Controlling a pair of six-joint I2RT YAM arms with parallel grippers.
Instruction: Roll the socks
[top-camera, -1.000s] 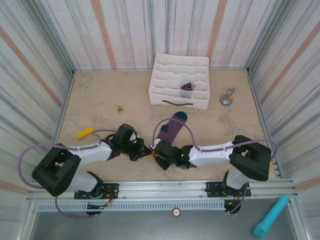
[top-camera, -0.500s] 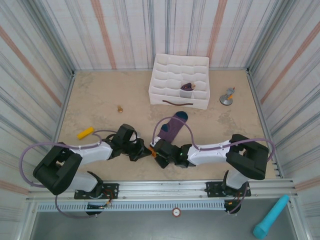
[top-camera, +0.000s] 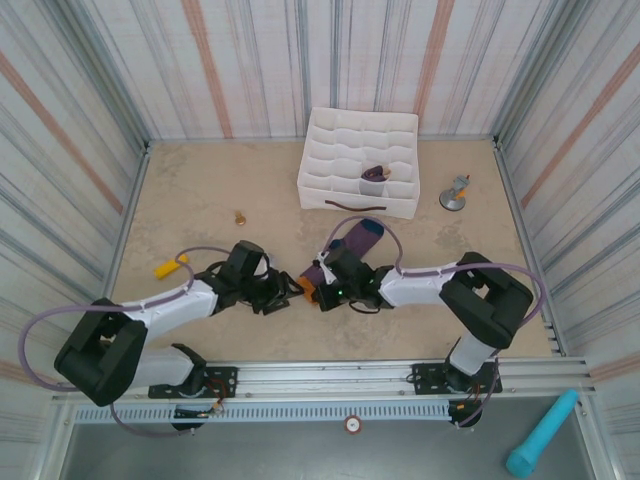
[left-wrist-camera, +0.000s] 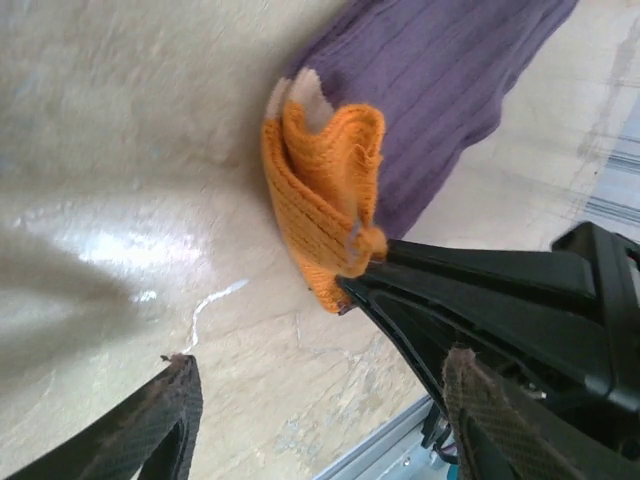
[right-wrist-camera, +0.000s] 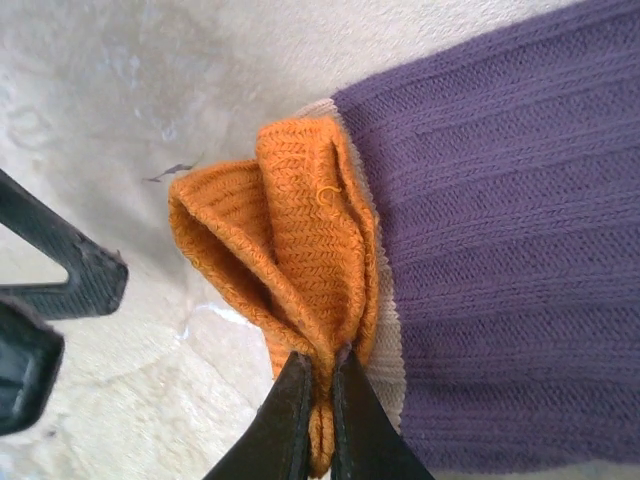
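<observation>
One of the socks (top-camera: 352, 245), purple with a teal toe, lies flat on the table in front of the box. Its orange cuff (right-wrist-camera: 290, 250) is bunched up at the near end. My right gripper (right-wrist-camera: 318, 368) is shut on the cuff's folded edge, pinching the layers together. In the left wrist view the cuff (left-wrist-camera: 325, 215) lies ahead of my left gripper (left-wrist-camera: 320, 395), which stands open just left of it with bare table between its fingers. From above the two grippers, left (top-camera: 284, 291) and right (top-camera: 318, 290), nearly meet at the cuff. A purple bundle (top-camera: 375, 176) sits in a box compartment.
The white gridded fabric box (top-camera: 345, 140) stands at the back. A yellow piece (top-camera: 170, 266) lies at the left, a small brass item (top-camera: 240, 216) farther back, and a grey metal object (top-camera: 455, 193) to the right of the box. A teal tool (top-camera: 540, 435) lies outside the rail.
My left gripper opened. My right gripper shut on the cuff, and both grippers moved away from the near edge toward the box.
</observation>
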